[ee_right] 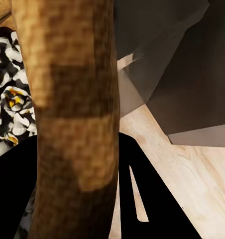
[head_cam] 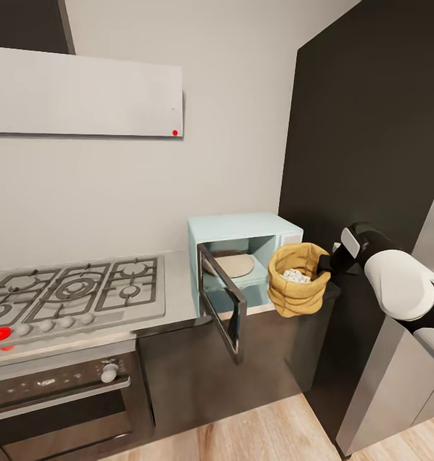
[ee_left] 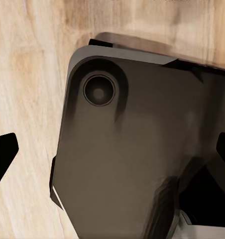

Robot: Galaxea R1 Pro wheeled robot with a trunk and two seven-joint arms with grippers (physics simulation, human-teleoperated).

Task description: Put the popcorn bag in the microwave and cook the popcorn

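— Count it off for me, left to right.

— One gas hob [head_cam: 73, 288] at nine o'clock, one black oven [head_cam: 57, 397] below it, and one range hood [head_cam: 82, 93] on the wall at eleven o'clock. Then one countertop [head_cam: 178, 282], and on it, near the middle, one microwave [head_cam: 242, 234], mint-blue, its door [head_cam: 222, 301] swung wide open toward us. One round turntable plate [head_cam: 235, 262] lies inside.

— And the sack?

— One popcorn bag [head_cam: 298, 282], just to the right of the microwave's opening, at about four o'clock from the cavity, outside it and held in the air in front of the counter edge. One heap of white popcorn [head_cam: 296, 275] shows through its mouth.

— Who has it?

— The right gripper [head_cam: 324, 264], clamped on the bag's rolled rim at the three o'clock side. In the right wrist view the rim [ee_right: 72, 114] runs between the dark fingers [ee_right: 142, 199], with popcorn beside it.

— The left gripper?

— Its two dark fingertips [ee_left: 3, 157] show well apart, nothing between them, over the robot's dark base [ee_left: 132, 149] and the wood floor [ee_left: 28, 74].
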